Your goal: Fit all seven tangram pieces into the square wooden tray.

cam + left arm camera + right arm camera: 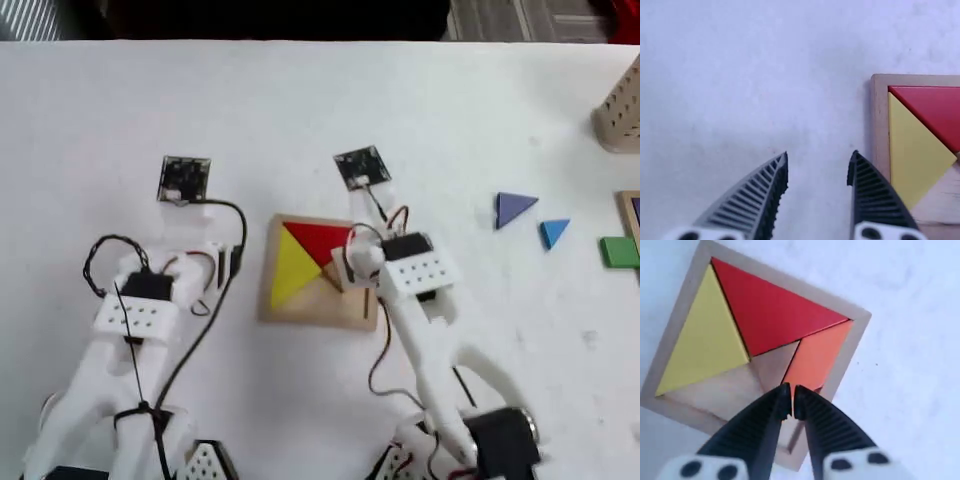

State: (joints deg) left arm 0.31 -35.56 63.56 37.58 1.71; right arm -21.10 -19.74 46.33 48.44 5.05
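- Wooden tray [318,308] lies between the arms, with red triangle [318,240] and yellow triangle [290,270] inside; purple triangle [513,208] and blue triangle [553,232] lie well apart from both grippers.
- Left gripper [817,162]: fingers spread, empty, tray just beside one fingertip.
- Right gripper [791,399]: fingers pressed together on nothing, tips over orange piece [817,355].

Arms: left arm [130,310] and right arm [420,290], white shells, perforated wrist plates.
Cables [244,240]: black and red, looped.
Circuit boards [184,178]: small, black, square.
Left gripper [820,154]: ribbed fingers, grey and black.
Right gripper [791,390]: dark ribbed fingers.
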